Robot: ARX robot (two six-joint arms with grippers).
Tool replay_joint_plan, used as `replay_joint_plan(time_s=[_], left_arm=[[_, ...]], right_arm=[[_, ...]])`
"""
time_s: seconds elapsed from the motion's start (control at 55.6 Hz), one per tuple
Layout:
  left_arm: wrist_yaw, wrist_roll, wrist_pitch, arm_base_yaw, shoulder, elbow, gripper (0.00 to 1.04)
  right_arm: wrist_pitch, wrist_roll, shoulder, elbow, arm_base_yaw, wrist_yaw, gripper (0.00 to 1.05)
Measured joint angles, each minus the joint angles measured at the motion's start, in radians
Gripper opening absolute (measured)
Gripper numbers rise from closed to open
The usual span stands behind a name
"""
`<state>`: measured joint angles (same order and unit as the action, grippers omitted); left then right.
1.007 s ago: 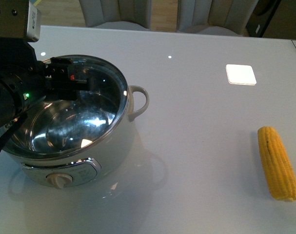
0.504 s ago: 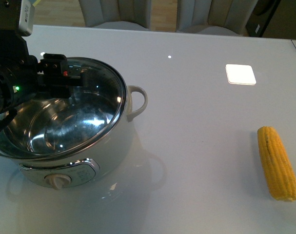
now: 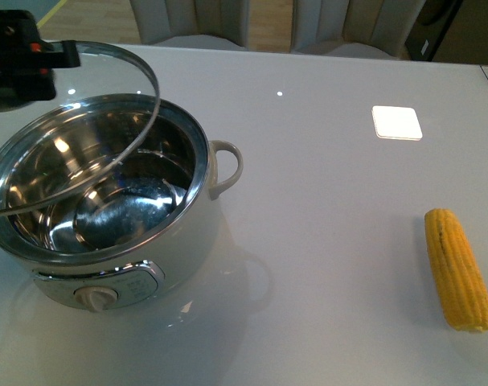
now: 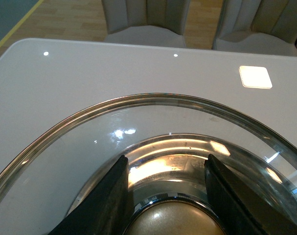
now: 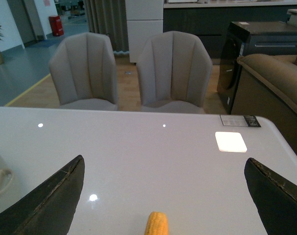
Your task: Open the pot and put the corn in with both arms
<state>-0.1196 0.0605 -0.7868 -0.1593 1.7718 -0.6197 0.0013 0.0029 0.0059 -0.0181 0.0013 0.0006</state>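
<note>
Front: pot (image 3: 107,241) sits open on the tabletop (image 3: 324,201). Glass lid (image 3: 153,80) hangs tilted above the pot's rear-left rim, held by left gripper (image 3: 18,60). Corn (image 3: 459,269) lies flat, well right of the pot.
Left wrist: jaws clamped either side of lid knob (image 4: 175,220).
Right wrist: right gripper (image 5: 164,161) jaws spread wide, empty. Corn tip shows, well apart from pot handle (image 5: 0,178).

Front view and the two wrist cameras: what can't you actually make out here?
Left gripper: front view, mostly cut off by the left edge; its grip on the glass lid is out of sight.
Lid knob: left wrist view, cut by the bottom edge.
Corn: right wrist view, only one end shows above the bottom edge.
Right gripper: absent from the front view.
</note>
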Motion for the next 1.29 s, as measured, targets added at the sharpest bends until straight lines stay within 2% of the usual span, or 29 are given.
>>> replay_joint_plan(time_s=[0.18, 0.486, 0.665, 0.971, 1.295], left_arm=[[0.016, -0.014, -0.024, 0.12, -0.002, -0.003, 0.41], [0.063, -0.039, -0.097, 0.376, 0.045, -0.023, 0.41], [0.071, -0.065, -0.148, 0.489, 0.119, -0.032, 0.41], [0.058, -0.099, -0.26, 0.584, 0.298, -0.08, 0.41], [0.073, -0.079, -0.389, 0.603, 0.589, -0.2, 0.41]], right_arm=[[0.0, 0.0, 0.0, 0.0, 0.0, 0.0, 0.96], [0.0, 0.0, 0.0, 0.0, 0.0, 0.0, 0.96], [0.0, 0.0, 0.0, 0.0, 0.0, 0.0, 0.96], [0.0, 0.0, 0.0, 0.0, 0.0, 0.0, 0.96], [0.0, 0.0, 0.0, 0.0, 0.0, 0.0, 0.96]])
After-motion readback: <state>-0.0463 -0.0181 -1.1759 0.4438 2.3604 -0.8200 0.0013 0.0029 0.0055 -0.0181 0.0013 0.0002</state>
